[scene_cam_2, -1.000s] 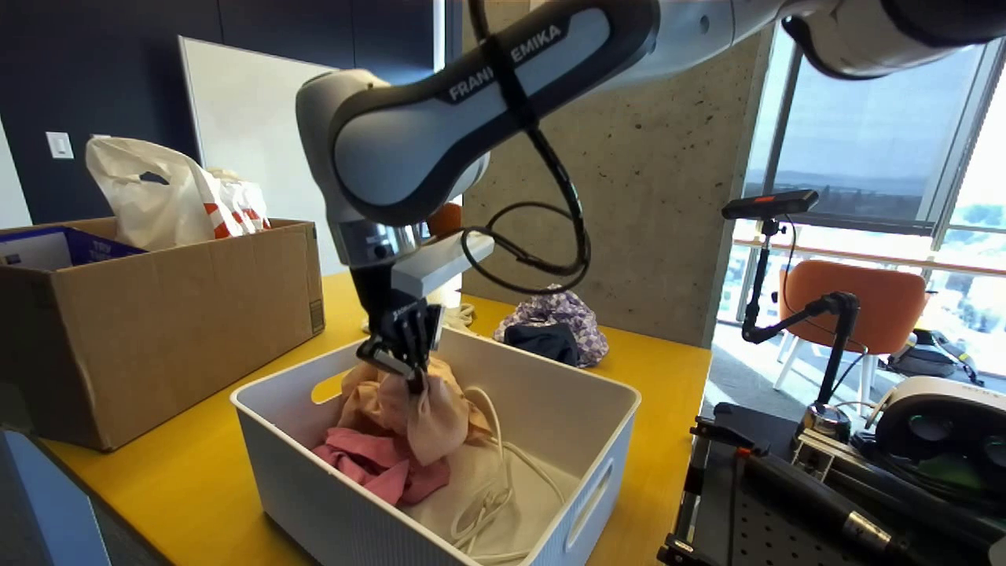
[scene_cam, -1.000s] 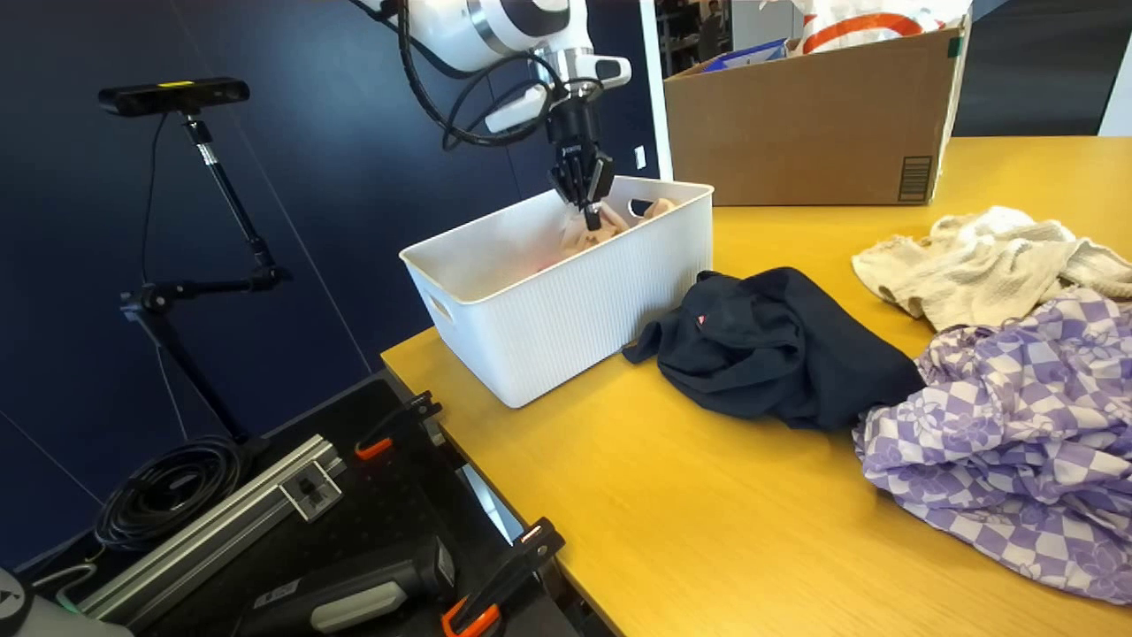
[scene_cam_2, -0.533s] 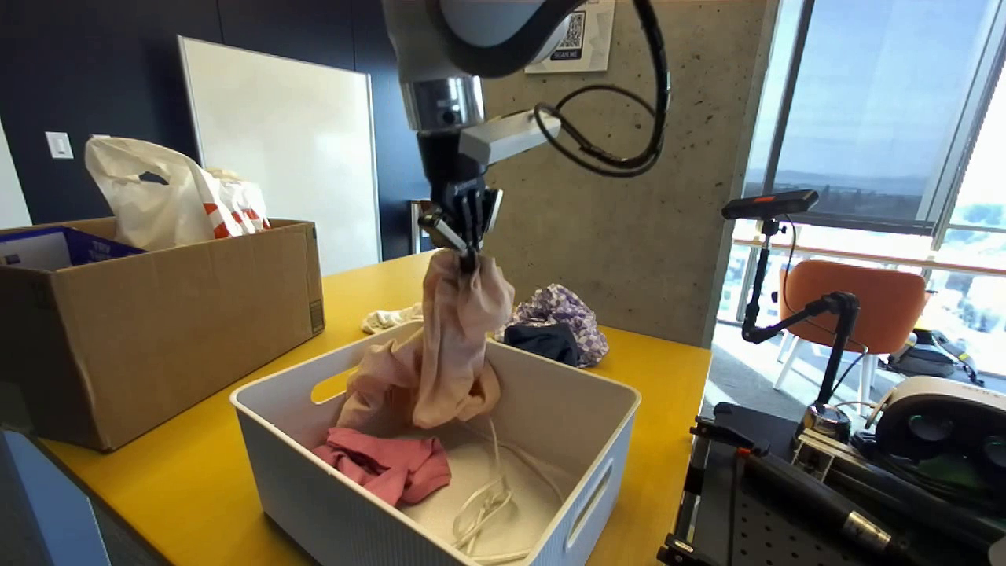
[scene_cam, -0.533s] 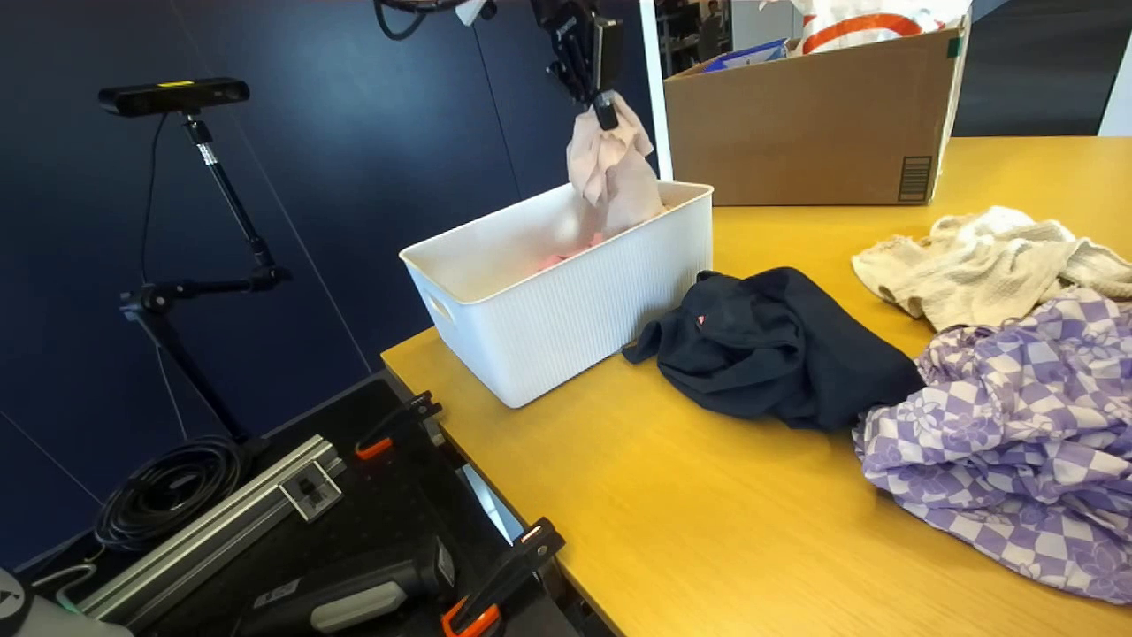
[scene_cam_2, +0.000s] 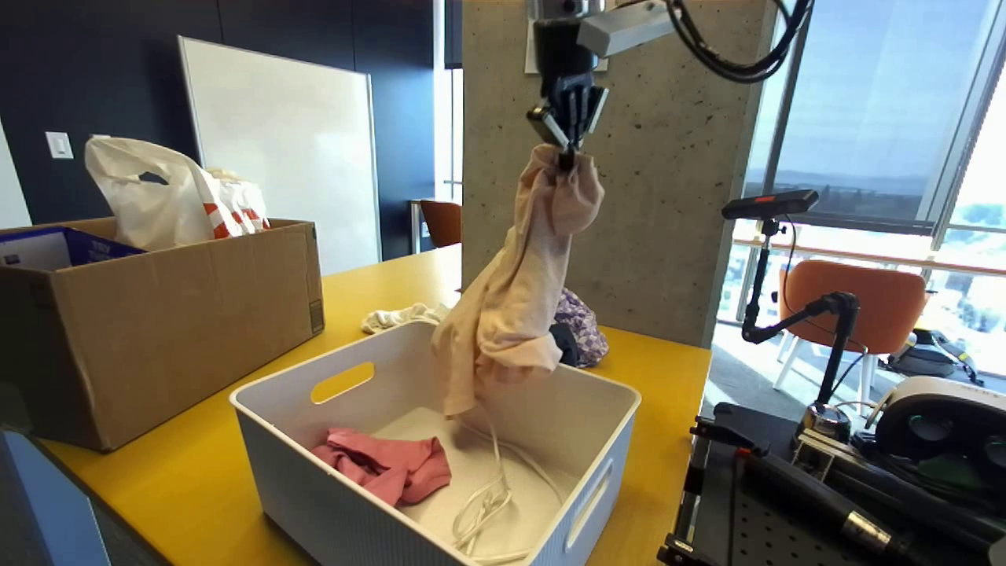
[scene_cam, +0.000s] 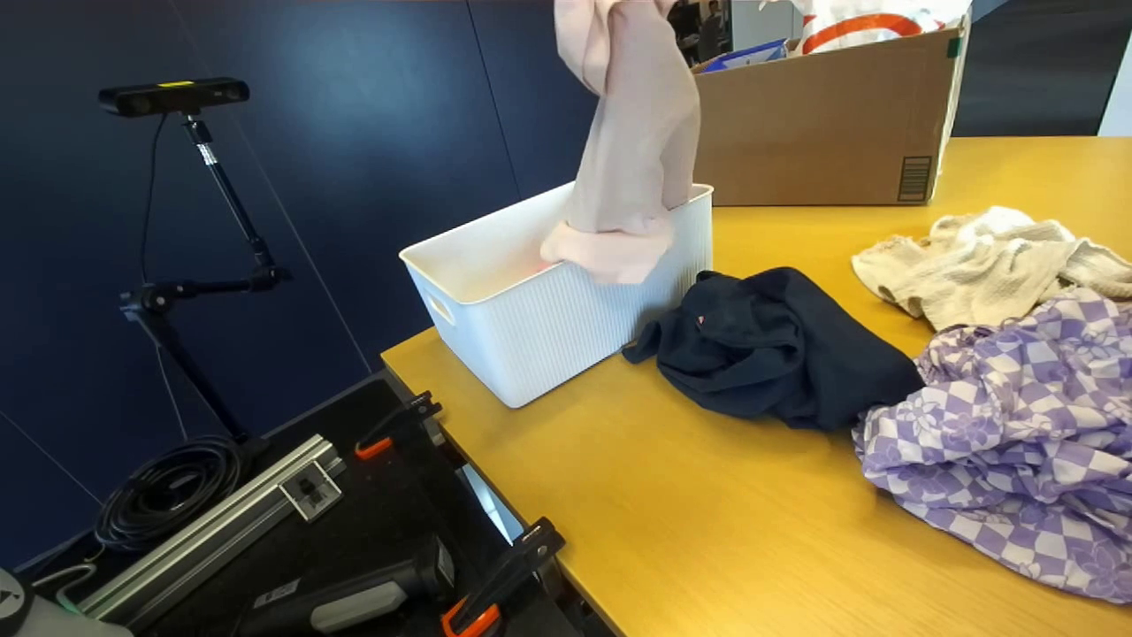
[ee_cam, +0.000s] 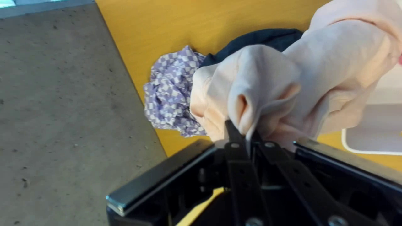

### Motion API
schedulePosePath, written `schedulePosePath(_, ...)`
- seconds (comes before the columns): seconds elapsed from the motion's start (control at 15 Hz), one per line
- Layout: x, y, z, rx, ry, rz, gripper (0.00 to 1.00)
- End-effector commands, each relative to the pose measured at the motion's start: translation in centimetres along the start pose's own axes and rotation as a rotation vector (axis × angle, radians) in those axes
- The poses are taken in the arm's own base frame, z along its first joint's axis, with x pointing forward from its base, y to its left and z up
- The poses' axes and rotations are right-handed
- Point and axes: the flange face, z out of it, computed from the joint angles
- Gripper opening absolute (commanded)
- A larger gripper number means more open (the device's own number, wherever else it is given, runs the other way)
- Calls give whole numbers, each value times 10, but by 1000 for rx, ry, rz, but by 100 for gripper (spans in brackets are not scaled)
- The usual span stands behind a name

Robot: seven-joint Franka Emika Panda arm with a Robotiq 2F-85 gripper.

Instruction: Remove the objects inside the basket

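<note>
Pale cloth raised almost out of the basket, pinched in my end effector.
In an exterior view, the red cloth lies on the basket's floor, no longer partly covered as a second ago. The cord runs from the floor up to the pale cloth's lower edge; I cannot tell whether it is snagged, so it may drag along. The pale cloth has climbed since, but its lower folds overlap the basket's rim in both exterior views, so I judge it needs more lift. Farther right, the navy cloth and checked cloth sit on the bench, a likely drop spot; red cloth and cord would then remain.
</note>
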Motion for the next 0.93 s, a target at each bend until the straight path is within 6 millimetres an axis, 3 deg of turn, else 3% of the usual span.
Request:
schedulePosePath(0.0,-47,67,-40,-78,28,88,2)
schedulePosePath(0.2,-87,116,-75,-128,29,137,2)
schedulePosePath(0.4,-137,150,-102,-140,25,166,2)
schedulePosePath(0.67,-160,141,-81,-97,20,134,2)
schedulePosePath(0.87,-167,119,-45,-71,9,102,2)
